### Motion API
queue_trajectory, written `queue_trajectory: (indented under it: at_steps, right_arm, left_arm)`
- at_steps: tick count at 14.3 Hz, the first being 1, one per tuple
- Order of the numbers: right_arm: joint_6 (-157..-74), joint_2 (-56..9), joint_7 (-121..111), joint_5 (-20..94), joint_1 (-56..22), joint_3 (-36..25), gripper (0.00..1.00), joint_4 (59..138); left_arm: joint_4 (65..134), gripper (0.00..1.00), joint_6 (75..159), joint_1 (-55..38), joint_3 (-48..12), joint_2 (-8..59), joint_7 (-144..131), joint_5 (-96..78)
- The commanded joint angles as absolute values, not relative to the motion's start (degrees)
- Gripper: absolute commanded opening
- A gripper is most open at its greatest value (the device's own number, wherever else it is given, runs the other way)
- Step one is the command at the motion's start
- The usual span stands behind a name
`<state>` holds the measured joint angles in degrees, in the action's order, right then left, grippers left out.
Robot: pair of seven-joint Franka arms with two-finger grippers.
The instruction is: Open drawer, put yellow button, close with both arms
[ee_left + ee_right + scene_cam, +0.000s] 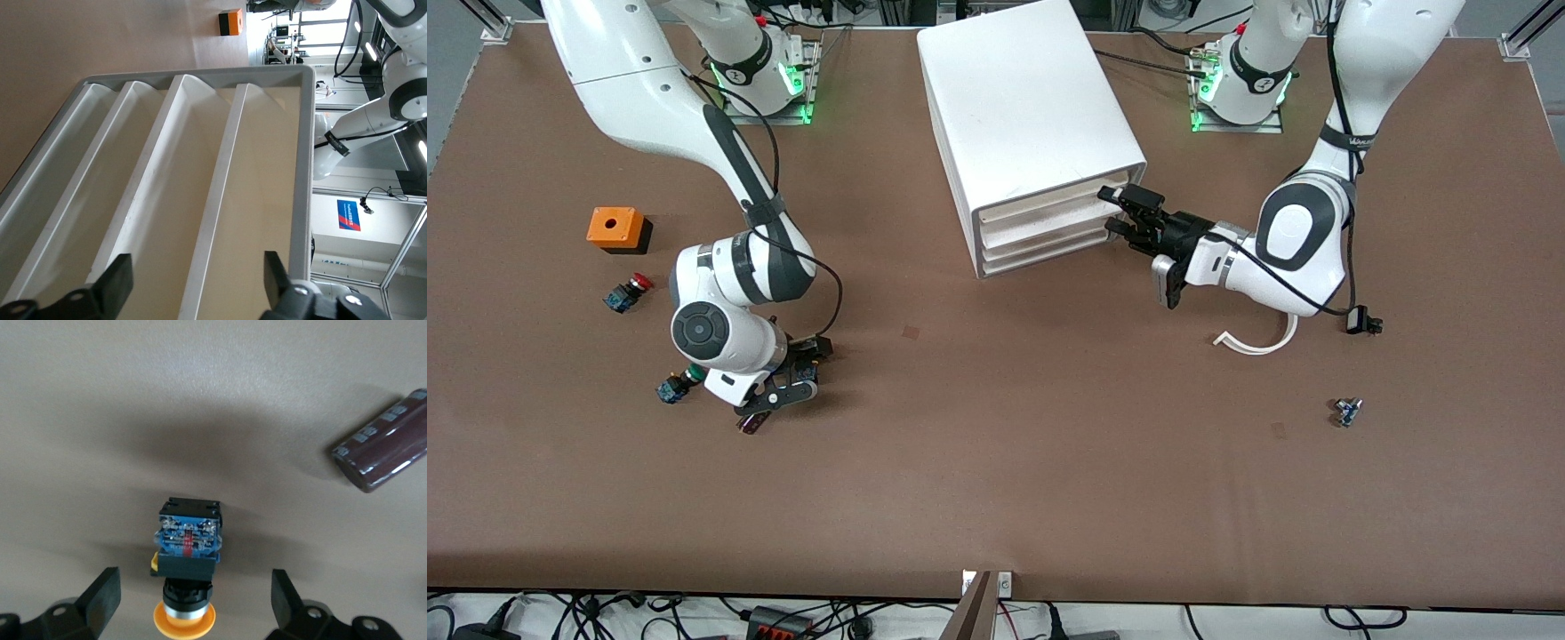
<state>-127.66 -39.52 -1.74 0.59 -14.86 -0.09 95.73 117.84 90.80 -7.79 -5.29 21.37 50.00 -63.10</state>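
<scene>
The white cabinet (1032,116) stands at the robots' side of the table, and its uppermost drawer (1049,206) sits flush with the two below it. My left gripper (1125,213) is at the end of that drawer's front toward the left arm. It is open, and its fingers (117,280) straddle the drawer's front lip (213,220) without touching it. The yellow button (187,567) lies on its side on the table. My right gripper (193,600) is open just above it, a finger (287,597) on each side. In the front view the right hand (778,387) hides the button.
Toward the right arm's end lie a green-capped button (671,388), a red-capped button (627,293), an orange box (615,229) and a brown cylinder (749,425) beside the right gripper. Toward the left arm's end lie a white curved strip (1258,342) and a small blue part (1347,412).
</scene>
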Motion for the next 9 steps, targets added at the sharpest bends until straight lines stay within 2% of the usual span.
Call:
queue_trajectory:
  at_steps: [1, 4, 5, 6, 9]
  right_arm:
    - [-128.75, -41.13, -1.05, 1.32, -15.21, -0.26, 1.00, 93.96]
    - [-128.85, -41.92, -0.97, 1.32, -15.12, -0.26, 1.00, 93.96]
    - [-128.85, -41.92, -0.97, 1.41, -15.12, -0.26, 0.95, 93.87]
    - [-128.85, -41.92, -0.97, 1.41, -15.12, -0.26, 0.79, 93.87]
    - [-128.85, -41.92, -0.88, 1.41, -15.12, -0.26, 0.37, 93.87]
  left_arm:
    - [121.55, 0.73, 91.84, -8.17, -6.41, 19.25, 54.13, -64.95]
    - [123.13, 0.68, 92.02, -8.17, -8.25, 19.07, 54.58, -66.27]
    - [123.13, 0.65, 92.20, -8.17, -8.61, 19.16, 54.67, -66.53]
    - [123.13, 0.61, 92.81, -8.26, -8.70, 19.16, 54.75, -66.45]
    - [122.96, 0.26, 92.90, -8.79, -9.05, 19.34, 55.55, -66.45]
